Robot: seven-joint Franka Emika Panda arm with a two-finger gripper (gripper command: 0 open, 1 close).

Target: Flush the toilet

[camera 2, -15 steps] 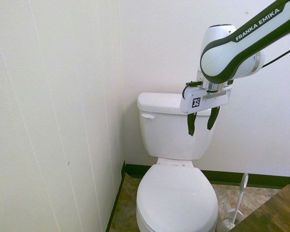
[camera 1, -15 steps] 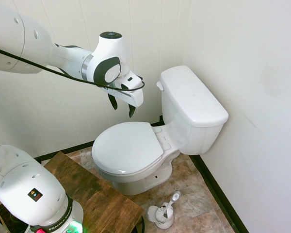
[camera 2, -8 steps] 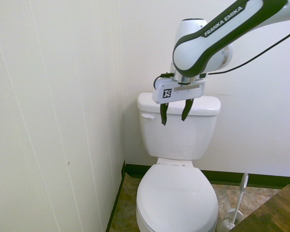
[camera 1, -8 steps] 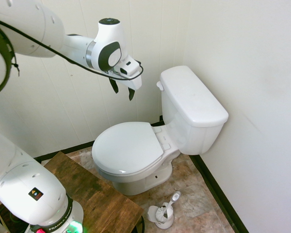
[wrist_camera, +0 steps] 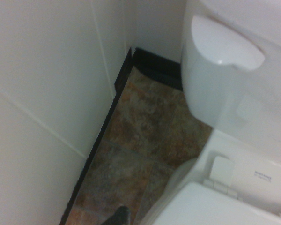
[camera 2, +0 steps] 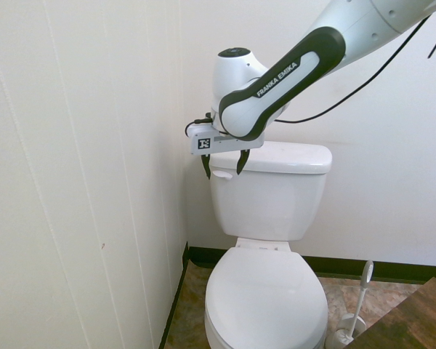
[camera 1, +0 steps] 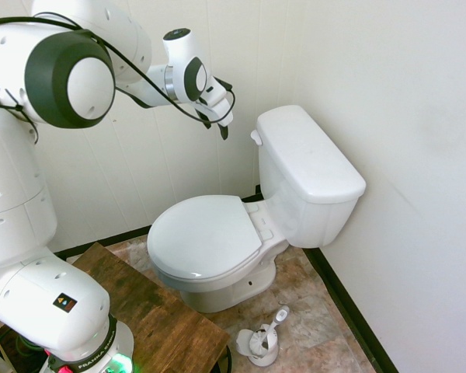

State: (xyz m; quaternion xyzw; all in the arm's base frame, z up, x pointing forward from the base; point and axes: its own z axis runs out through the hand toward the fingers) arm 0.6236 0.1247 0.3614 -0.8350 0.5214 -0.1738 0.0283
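Toilet (camera 1: 241, 233): glossy white porcelain, standing in the corner of the room, tank against the far wall in the second exterior view. Seat lid (camera 2: 265, 302) is down and closed. Tank lid (camera 1: 307, 151) lies flat on the boxy tank. The small white flush lever (camera 2: 221, 174) sits on the tank's front, at its upper left corner in the second exterior view; in the wrist view it shows as a blurred pale paddle (wrist_camera: 227, 44) on the tank face.

Pincer (camera 2: 222, 163): two dark fingers pointing down, spread apart with a clear gap between them, holding nothing. It hangs in the air just above the flush lever and slightly to its left, near the panelled side wall (camera 2: 80, 182); whether a fingertip touches the lever cannot be told. In the first exterior view the pincer (camera 1: 216, 124) is to the left of the tank's upper corner, apart from it.

Toilet brush (camera 1: 268, 330): white, leaning in its small white holder on the floor, on the near side of the bowl in the first exterior view.

Floor (wrist_camera: 145, 136): mottled brown tile, with a dark baseboard (wrist_camera: 103, 140) along the walls.

Wooden board (camera 1: 155, 311): dark brown, near the arm's base, left of the bowl.
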